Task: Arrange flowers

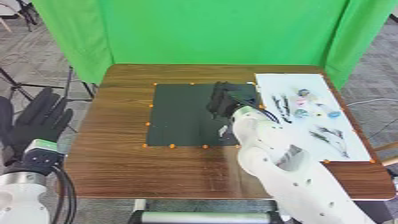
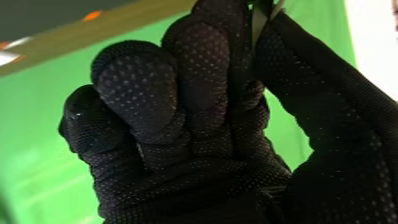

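The right hand (image 1: pixel 222 102) is over the far right part of the black mat (image 1: pixel 182 117), close to the white board (image 1: pixel 306 80). Its thumb and a finger pinch a thin, pale green piece (image 2: pixel 258 24) in the right wrist view, so the grip is narrow. On the white board, to the right of that hand, lie the flowers: a pink flower (image 1: pixel 300 102), a blue flower (image 1: pixel 334 114) and some dark sprigs (image 1: pixel 330 137) nearer the robot. The board and the mat lie side by side on the brown surface (image 1: pixel 111 145), with little orange dots by their edges. The left hand (image 1: pixel 37 122) is off the left side of the surface, with its fingers straight and spread wide.
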`<control>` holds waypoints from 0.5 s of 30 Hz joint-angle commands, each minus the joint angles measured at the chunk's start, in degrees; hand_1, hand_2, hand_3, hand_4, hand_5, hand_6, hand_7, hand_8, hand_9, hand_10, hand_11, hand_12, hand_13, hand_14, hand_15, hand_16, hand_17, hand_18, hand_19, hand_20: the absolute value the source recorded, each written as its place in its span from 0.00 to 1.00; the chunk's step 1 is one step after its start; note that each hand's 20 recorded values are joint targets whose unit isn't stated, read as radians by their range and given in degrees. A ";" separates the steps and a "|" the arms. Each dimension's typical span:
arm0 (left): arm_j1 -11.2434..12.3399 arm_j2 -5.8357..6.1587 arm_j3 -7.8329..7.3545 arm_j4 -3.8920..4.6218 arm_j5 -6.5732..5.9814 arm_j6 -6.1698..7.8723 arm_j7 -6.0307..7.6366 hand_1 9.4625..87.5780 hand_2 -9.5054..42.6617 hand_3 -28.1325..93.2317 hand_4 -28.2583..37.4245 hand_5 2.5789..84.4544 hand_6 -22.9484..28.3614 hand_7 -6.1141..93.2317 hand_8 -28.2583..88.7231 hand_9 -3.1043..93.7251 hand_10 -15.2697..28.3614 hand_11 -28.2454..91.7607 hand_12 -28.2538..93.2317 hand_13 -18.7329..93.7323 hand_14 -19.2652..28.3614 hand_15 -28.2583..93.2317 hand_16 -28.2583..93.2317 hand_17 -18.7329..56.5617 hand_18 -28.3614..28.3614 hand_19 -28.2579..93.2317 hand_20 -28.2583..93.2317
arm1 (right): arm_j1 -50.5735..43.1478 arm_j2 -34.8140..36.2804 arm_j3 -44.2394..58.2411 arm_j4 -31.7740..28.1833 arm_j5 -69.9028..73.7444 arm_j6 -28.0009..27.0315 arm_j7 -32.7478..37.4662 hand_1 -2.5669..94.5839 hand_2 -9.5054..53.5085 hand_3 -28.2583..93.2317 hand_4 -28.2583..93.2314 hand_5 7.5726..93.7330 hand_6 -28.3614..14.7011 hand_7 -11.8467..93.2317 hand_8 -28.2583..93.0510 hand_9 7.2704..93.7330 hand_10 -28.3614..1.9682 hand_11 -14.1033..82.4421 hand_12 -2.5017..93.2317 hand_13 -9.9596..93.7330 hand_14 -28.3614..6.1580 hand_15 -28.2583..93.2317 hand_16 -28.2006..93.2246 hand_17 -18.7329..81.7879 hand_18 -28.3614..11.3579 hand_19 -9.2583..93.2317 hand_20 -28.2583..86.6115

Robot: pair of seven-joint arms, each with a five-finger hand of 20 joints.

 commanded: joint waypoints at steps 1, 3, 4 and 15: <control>-1.50 1.70 1.04 0.39 0.17 1.06 -0.97 0.13 0.52 0.77 0.00 0.44 0.58 0.18 0.17 0.32 0.64 0.38 0.29 0.31 0.61 0.45 0.15 0.18 0.64 0.44 0.29 | 2.52 -10.32 -3.54 6.41 3.16 -2.92 1.66 0.46 0.00 0.88 0.23 0.84 0.61 0.56 0.44 0.95 0.59 0.56 0.48 0.93 0.57 0.68 0.53 0.73 0.16 1.00 0.61; -2.01 2.19 1.64 0.53 0.03 1.04 -0.66 0.13 0.52 0.77 0.00 0.44 0.58 0.18 0.17 0.32 0.64 0.38 0.29 0.31 0.61 0.45 0.15 0.18 0.64 0.44 0.29 | 2.96 -11.41 -4.75 8.47 3.43 -3.70 1.85 0.46 0.00 0.88 0.23 0.83 0.61 0.56 0.44 0.95 0.58 0.56 0.48 0.92 0.57 0.68 0.53 0.73 0.16 1.00 0.61; -2.29 2.35 1.93 0.63 0.05 1.10 -0.82 0.13 0.52 0.77 0.00 0.44 0.58 0.18 0.17 0.32 0.64 0.38 0.29 0.31 0.61 0.45 0.15 0.18 0.64 0.44 0.29 | 3.05 -12.03 -5.27 9.51 3.21 -4.17 1.74 0.46 0.00 0.88 0.23 0.83 0.61 0.56 0.44 0.95 0.58 0.56 0.48 0.92 0.57 0.68 0.53 0.73 0.16 1.00 0.61; -5.42 1.93 5.12 1.74 0.83 0.02 -2.16 0.14 0.51 0.77 0.00 0.44 0.57 0.17 0.17 0.32 0.64 0.38 0.29 0.31 0.61 0.45 0.15 0.18 0.64 0.44 0.29 | 2.40 -15.89 -8.36 17.10 1.92 -6.77 0.51 0.46 0.00 0.88 0.22 0.83 0.62 0.57 0.44 0.94 0.59 0.57 0.47 0.92 0.57 0.69 0.53 0.73 0.16 1.00 0.61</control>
